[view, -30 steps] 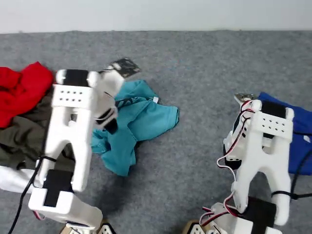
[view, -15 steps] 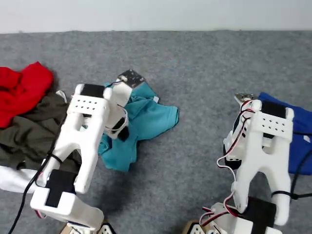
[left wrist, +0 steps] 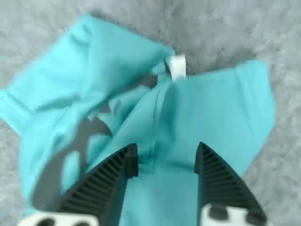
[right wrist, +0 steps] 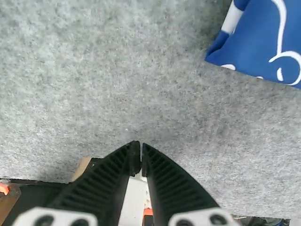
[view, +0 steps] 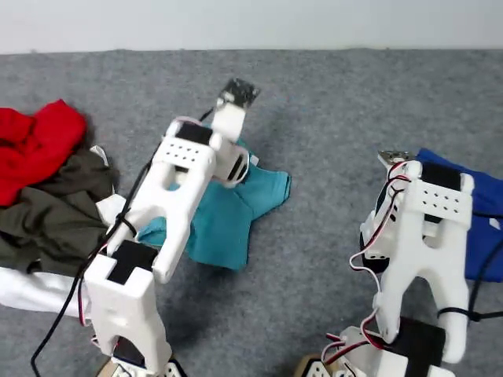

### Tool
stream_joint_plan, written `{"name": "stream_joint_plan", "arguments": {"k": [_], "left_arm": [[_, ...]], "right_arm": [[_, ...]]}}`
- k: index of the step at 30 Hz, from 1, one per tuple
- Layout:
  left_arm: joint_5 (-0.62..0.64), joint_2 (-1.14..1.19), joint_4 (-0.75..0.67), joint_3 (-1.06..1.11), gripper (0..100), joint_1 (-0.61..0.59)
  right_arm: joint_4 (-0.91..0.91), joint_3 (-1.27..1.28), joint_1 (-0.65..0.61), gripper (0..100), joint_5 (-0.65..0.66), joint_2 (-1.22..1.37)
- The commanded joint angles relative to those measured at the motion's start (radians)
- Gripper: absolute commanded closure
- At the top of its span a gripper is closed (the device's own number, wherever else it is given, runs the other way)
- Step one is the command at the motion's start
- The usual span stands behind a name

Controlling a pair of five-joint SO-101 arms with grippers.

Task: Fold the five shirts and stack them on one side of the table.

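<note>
L pincer (left wrist: 165, 149), jaws apart, over teal shirt (left wrist: 221, 113); R pincer (right wrist: 141, 147) closed

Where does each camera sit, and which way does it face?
High view: fixed above the table, looking down; left arm over the teal shirt, right arm beside the blue shirt.
Left wrist view: on the left arm, facing down at the teal shirt; left fingers open.
Right wrist view: on the right arm, facing grey table and blue shirt; right fingers shut.
Shared: teal shirt, high and left wrist; blue shirt, high and right wrist.
</note>
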Motion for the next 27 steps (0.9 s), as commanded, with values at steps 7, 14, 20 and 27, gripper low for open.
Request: {"name": "stream_joint_plan", "arguments": {"k": [7,14,20,27], "left_arm": [[-0.035,-0.011,0.333,-0.248,80,0.017],[-0.112,-0.018,0.534,-0.246,81,0.107],[-0.157,-0.104,0.531,-0.036,82,0.203],[-0.140,-0.068,0.528,0.088,76,0.212]], "right_arm": [[0.028,-0.003,-0.005,99.0,-0.008,-0.038],[0.028,-0.003,-0.005,99.0,-0.008,-0.038],[0.028,-0.003,-0.005,99.0,-0.008,-0.036],[0.028,-0.003,-0.005,99.0,-0.008,-0.036]]}}
